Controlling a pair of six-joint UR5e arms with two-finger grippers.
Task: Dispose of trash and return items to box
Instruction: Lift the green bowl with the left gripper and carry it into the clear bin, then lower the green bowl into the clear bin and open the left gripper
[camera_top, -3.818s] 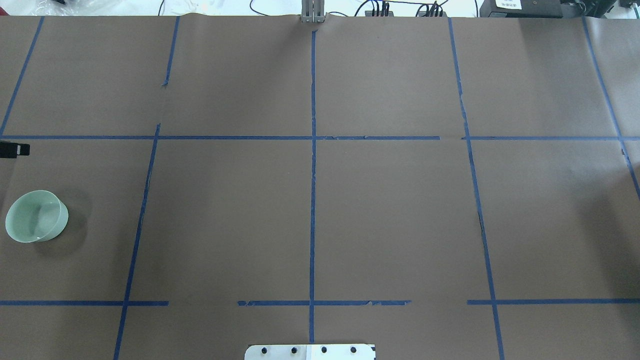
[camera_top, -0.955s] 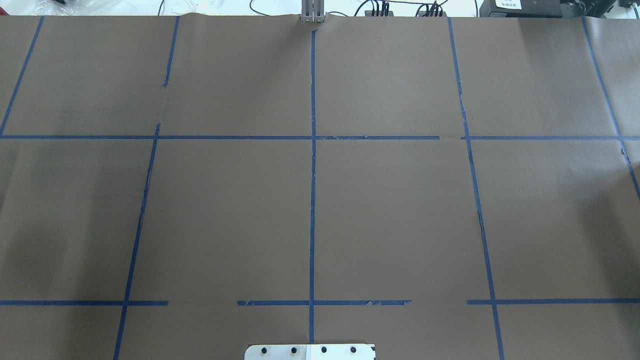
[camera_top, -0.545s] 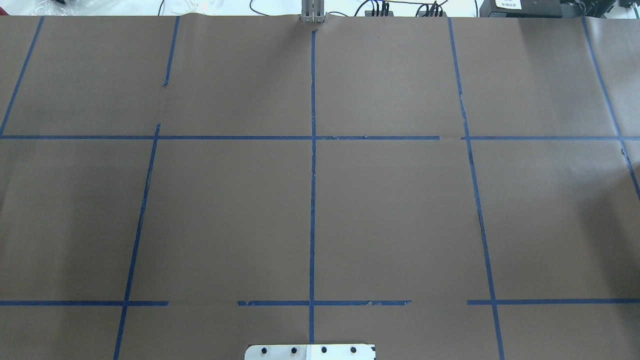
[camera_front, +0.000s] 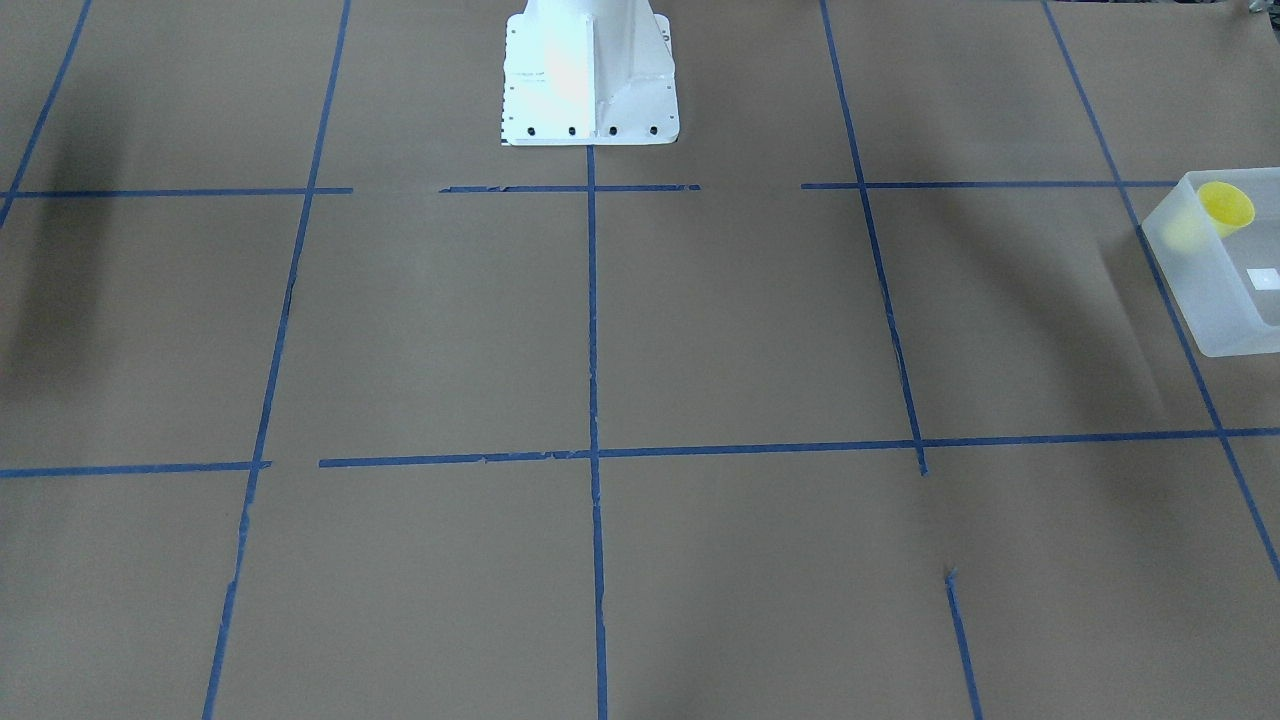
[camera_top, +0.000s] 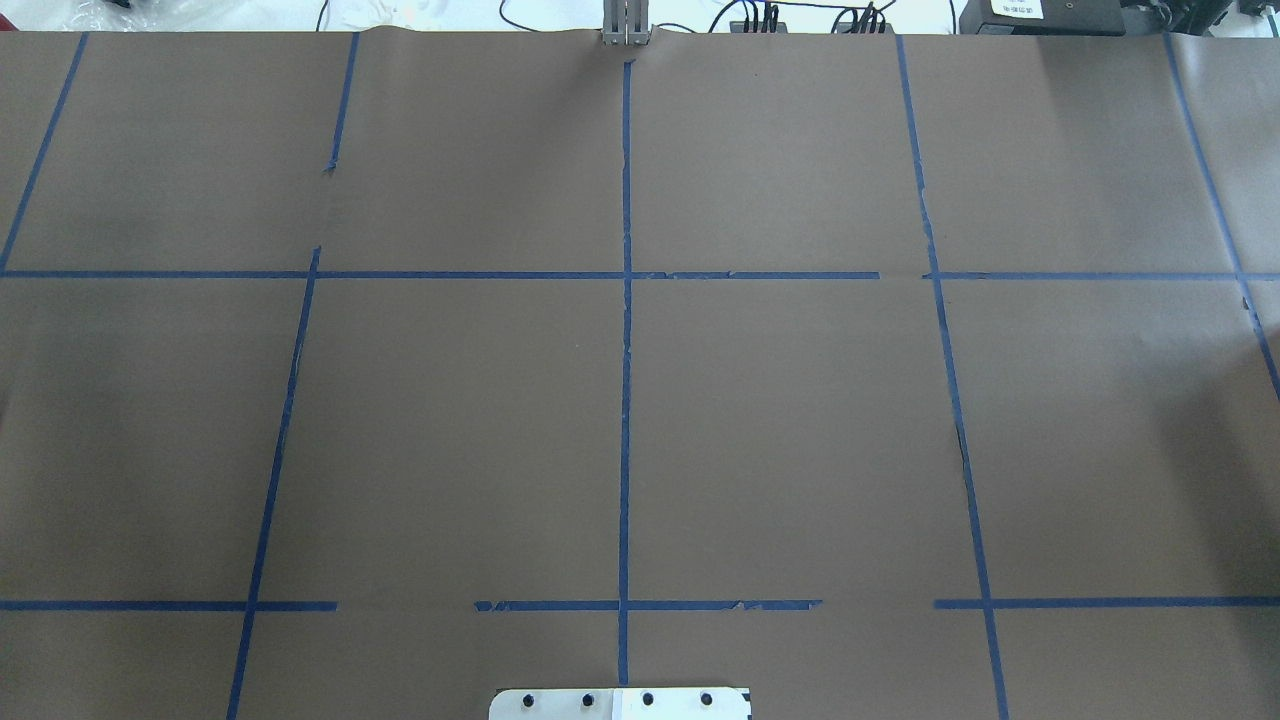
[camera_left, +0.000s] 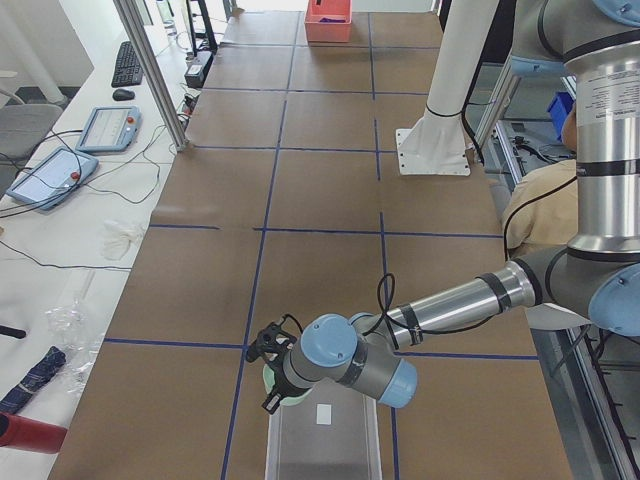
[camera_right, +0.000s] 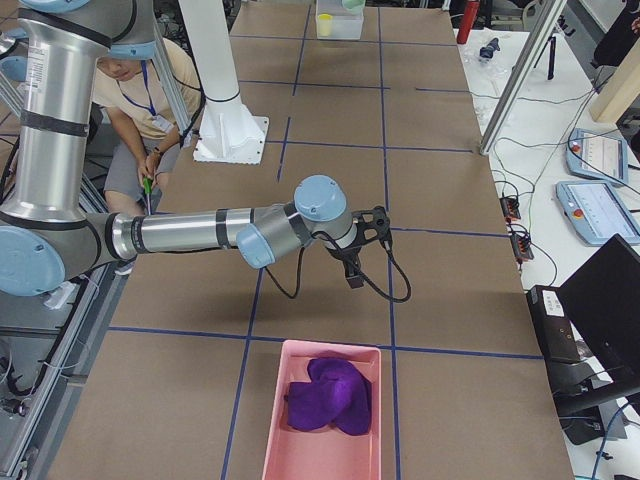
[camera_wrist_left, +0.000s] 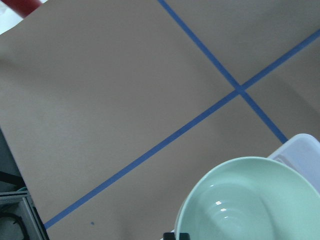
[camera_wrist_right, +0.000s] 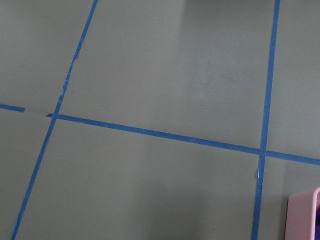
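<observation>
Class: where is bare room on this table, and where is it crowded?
Bare: the middle taped squares beyond the robot base. Crowded: the ends, by the box holding the yellow cup and the pink bin holding purple cloth.

Even diffuse light; soft shadows on table (camera_front: 430, 320); white pedestal (camera_front: 560, 70) overexposed; all views sharp
</observation>
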